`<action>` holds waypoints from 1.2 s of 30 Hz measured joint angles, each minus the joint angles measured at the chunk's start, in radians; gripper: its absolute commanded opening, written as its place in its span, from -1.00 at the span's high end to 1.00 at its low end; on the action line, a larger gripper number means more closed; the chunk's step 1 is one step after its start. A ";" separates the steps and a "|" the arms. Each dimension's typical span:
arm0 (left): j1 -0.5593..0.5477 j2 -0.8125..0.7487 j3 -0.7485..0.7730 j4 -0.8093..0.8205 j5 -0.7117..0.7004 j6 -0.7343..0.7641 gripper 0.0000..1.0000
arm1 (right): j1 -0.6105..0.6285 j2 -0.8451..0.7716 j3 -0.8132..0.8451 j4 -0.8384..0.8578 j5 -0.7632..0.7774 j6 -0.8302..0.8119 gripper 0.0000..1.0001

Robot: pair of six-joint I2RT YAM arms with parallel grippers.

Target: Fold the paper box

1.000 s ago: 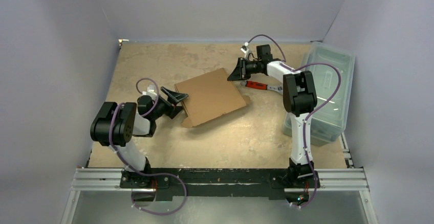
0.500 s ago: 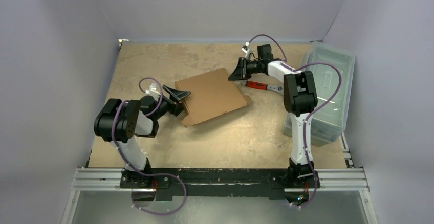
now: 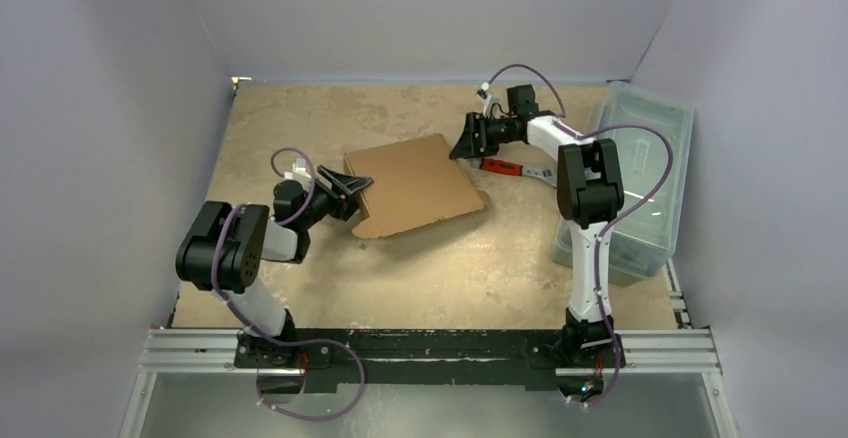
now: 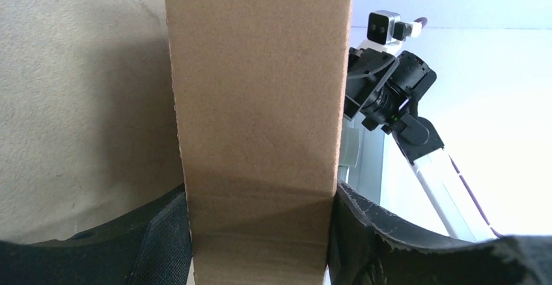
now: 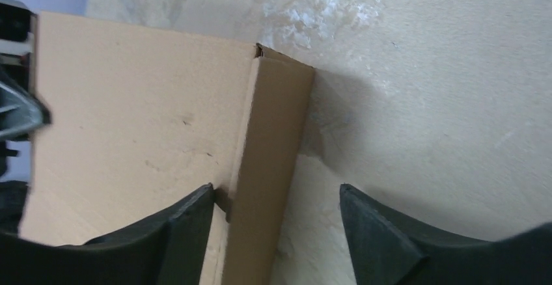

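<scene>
left gripper (image 4: 260,223) pinching paper box (image 4: 257,103) (underside hidden)

Your left gripper (image 3: 354,188) has slid forward and closed on the box (image 3: 415,183) edge, while your right gripper (image 3: 464,142) has spread open.

The paper box (image 3: 415,186) blocked mid-table. A wrench (image 3: 515,169) lay at its 2 o'clock and the bin (image 3: 650,158) walled off 3 o'clock. Open table (image 3: 450,278) stretched toward 6 and 12 o'clock.
</scene>
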State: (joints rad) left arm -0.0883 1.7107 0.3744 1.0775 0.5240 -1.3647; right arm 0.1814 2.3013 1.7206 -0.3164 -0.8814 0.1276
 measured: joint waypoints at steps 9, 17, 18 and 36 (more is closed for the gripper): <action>-0.003 -0.135 0.034 -0.222 -0.036 0.004 0.61 | -0.005 -0.215 0.000 -0.165 0.072 -0.281 -0.97; -0.003 -0.225 0.124 -0.496 -0.049 -0.080 0.67 | 0.037 -0.534 -0.104 -0.396 -0.140 -0.939 -0.98; -0.003 -0.245 0.143 -0.552 -0.055 -0.087 0.67 | 0.051 -0.556 -0.109 -0.441 -0.146 -1.030 -0.98; -0.004 -0.374 0.357 -1.081 -0.121 -0.233 0.75 | 0.573 -0.645 -0.294 -0.159 0.450 -1.161 -0.98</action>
State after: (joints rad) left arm -0.0921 1.3365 0.7319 -0.0036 0.4026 -1.5982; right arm 0.7547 1.6558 1.4261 -0.4759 -0.4316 -1.0332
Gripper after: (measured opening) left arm 0.611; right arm 0.987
